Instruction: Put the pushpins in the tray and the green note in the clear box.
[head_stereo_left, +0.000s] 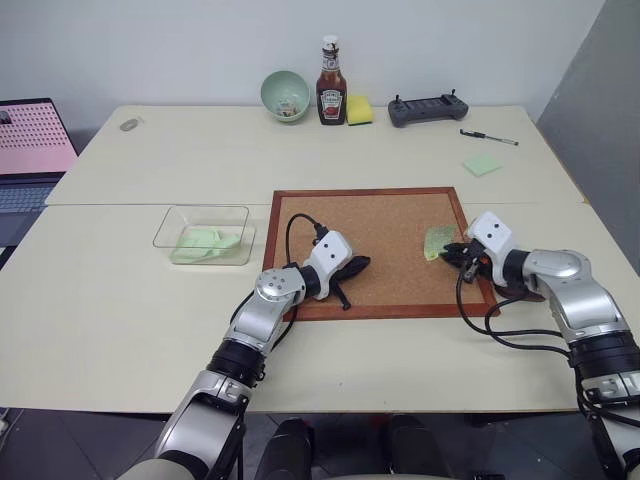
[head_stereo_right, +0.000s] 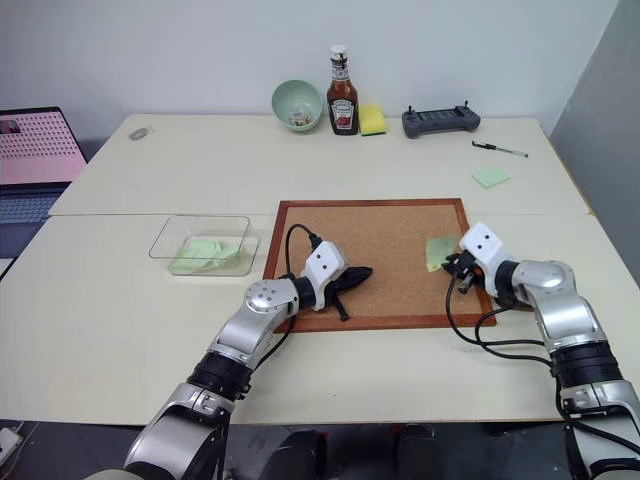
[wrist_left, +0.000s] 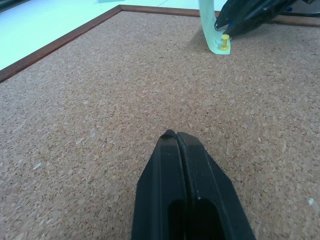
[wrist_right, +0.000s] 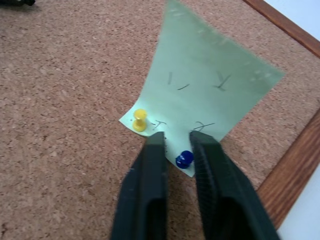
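The head views show a pale wooden surface carrying one brown cork board with a reddish wooden frame, and both arms reaching onto it. The left tool lies low on the cork near the board's middle, and its wrist view shows its two black fingers pressed together with nothing between them. The right tool sits at the board's right edge against the thin pale-green paper note, which curls up off the cork. From the head the pins cannot be made out; the right wrist view shows two pushpins: a yellow pushpin stuck through the note's near corner, and a blue pushpin lying between the right tool's narrowed fingers, which are still closing around it. The left wrist view catches the yellow pin and the right tool's tips from across the board. To the left of the board stands one shallow clear plastic box with pale-green paper already inside. Along the far edge stand one round mint-green bowl, one ketchup bottle, one yellow sponge and one dark handheld controller; nearer the right edge lie one pen and one green sticky pad.
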